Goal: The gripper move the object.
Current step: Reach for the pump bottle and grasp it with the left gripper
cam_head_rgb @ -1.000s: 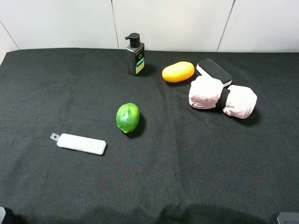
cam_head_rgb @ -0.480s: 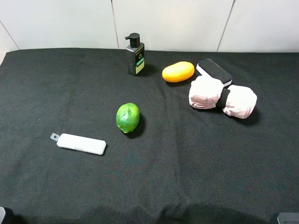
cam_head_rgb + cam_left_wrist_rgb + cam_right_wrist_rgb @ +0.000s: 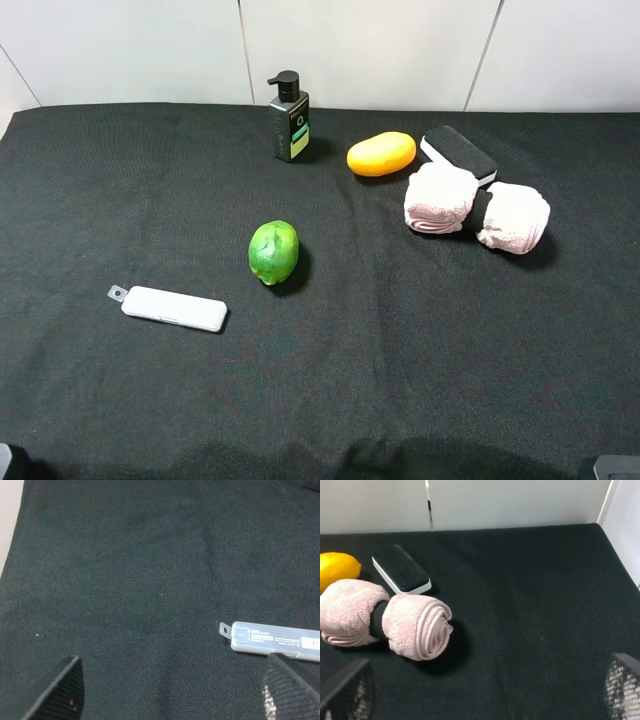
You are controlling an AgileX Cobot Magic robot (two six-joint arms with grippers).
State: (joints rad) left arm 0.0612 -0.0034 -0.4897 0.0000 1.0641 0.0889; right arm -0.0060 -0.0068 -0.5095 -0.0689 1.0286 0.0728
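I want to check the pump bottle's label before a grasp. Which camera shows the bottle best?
The exterior high view: the pump bottle stands upright, whole and unobstructed, with its label facing the camera. Neither wrist view shows it; the left sees the white case, the right the pink towel.

Black cloth table [image 3: 420, 380]; white panelled wall [image 3: 370, 50]
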